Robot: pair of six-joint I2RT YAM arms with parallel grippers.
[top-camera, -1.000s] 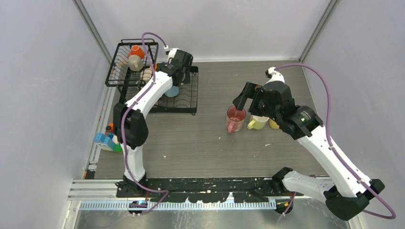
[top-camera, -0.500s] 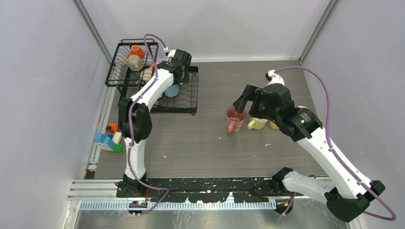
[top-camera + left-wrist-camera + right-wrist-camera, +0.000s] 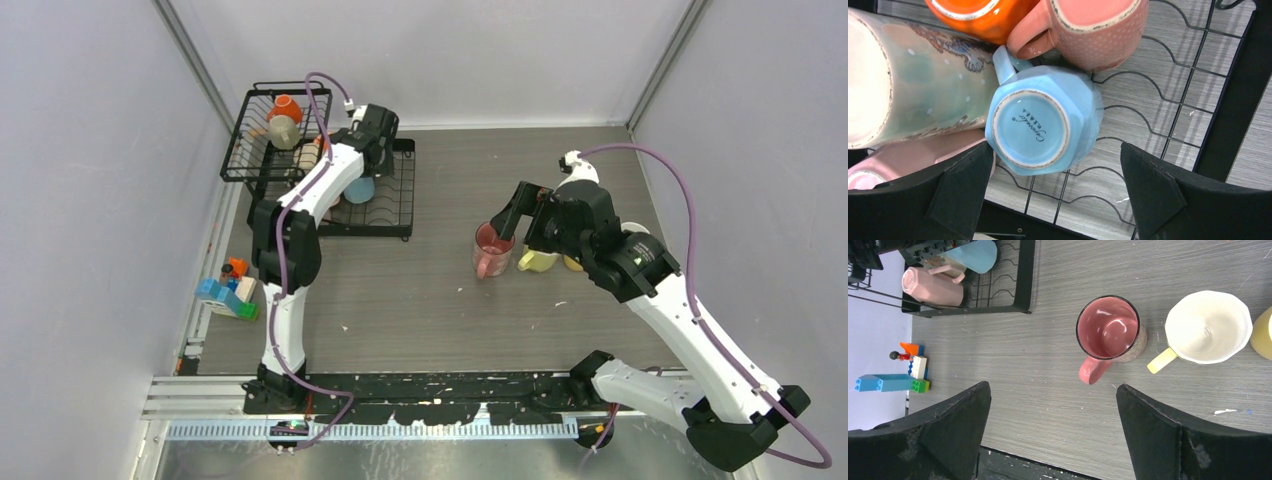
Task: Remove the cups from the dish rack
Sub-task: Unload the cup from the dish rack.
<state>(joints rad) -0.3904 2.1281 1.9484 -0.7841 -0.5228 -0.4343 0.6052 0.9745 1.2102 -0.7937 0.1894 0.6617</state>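
Observation:
The black dish rack point(image 3: 392, 212) stands at the far left, its deeper basket point(image 3: 240, 150) holding an orange cup point(image 3: 285, 105) and a beige cup point(image 3: 283, 131). My left gripper point(image 3: 1055, 192) hangs open over the flat tray section, straddling an upturned light blue cup point(image 3: 1040, 125) without touching it. Around that cup lie an orange cup point(image 3: 980, 12), a pink cup point(image 3: 1098, 30), a large pale patterned cup point(image 3: 903, 75) and another pink cup point(image 3: 908, 157). My right gripper point(image 3: 1053, 432) is open and empty, raised close to an upright pink cup point(image 3: 1110, 335) on the table.
Beside the pink cup stand a cream cup with a yellow handle point(image 3: 1208, 327) and a yellow cup point(image 3: 1264, 335). Toy bricks point(image 3: 228, 290) lie at the table's left edge. Grey walls close in on the left, back and right.
My right gripper has barely moved. The left arm's elbow has swung nearer the rack while its gripper stays over the light blue cup.

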